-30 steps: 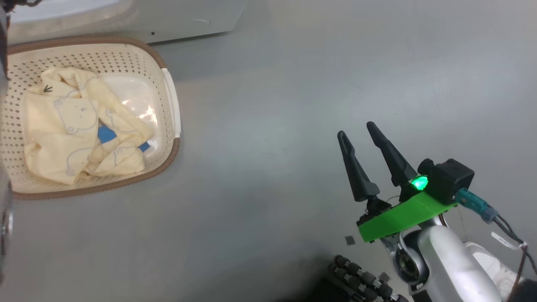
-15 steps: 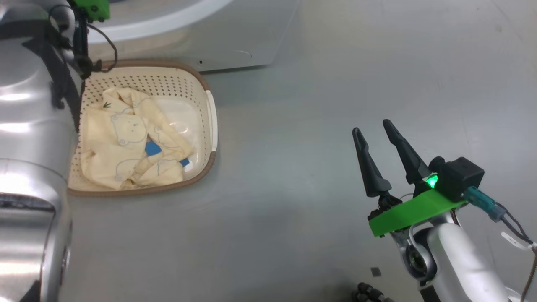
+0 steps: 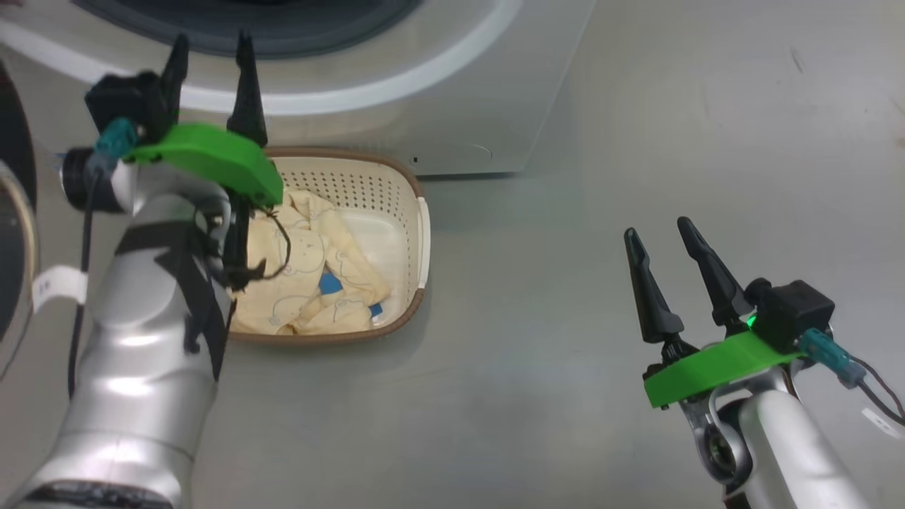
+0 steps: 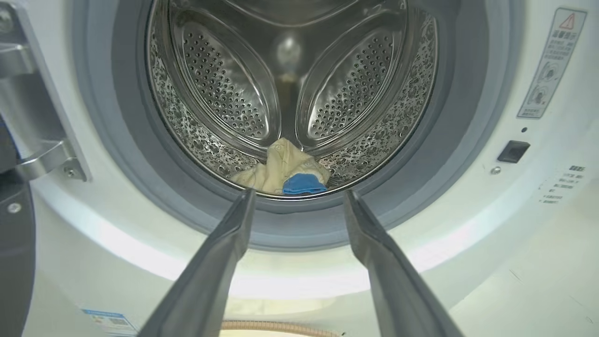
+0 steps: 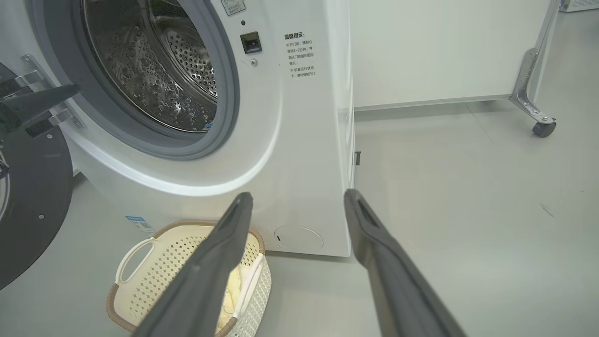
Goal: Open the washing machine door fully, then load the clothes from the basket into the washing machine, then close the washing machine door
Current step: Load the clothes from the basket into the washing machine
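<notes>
Grey floor (image 3: 537, 396): smooth and glossy, and the basket sits on it.
Right gripper (image 3: 657, 232): low on the right over the floor, fingers spread wide with nothing between them, well apart from the basket.
Left gripper (image 3: 212, 39): up past the basket's far end, fingers wide apart and empty, aimed straight at the drum mouth.
Basket (image 3: 368, 187): cream, perforated and brown-rimmed, just in front of the machine's base and partly tucked under the left arm.
Clothes (image 3: 311, 261): a cream-yellow heap with blue line drawings and a blue patch, bunched against the basket's left side.
Washing machine (image 5: 299, 140): big and white, front panel facing the robot, mouth open.
Gasket (image 4: 126, 140): a grey ring around the opening.
Drum (image 4: 224, 93): perforated steel, shiny.
Garment (image 4: 285, 168): one cream piece with a blue patch, already lying at the bottom of the drum just behind the lip.
Door (image 5: 28, 196): swung wide open on the machine's left, its black rim filling the right wrist view's left edge.
</notes>
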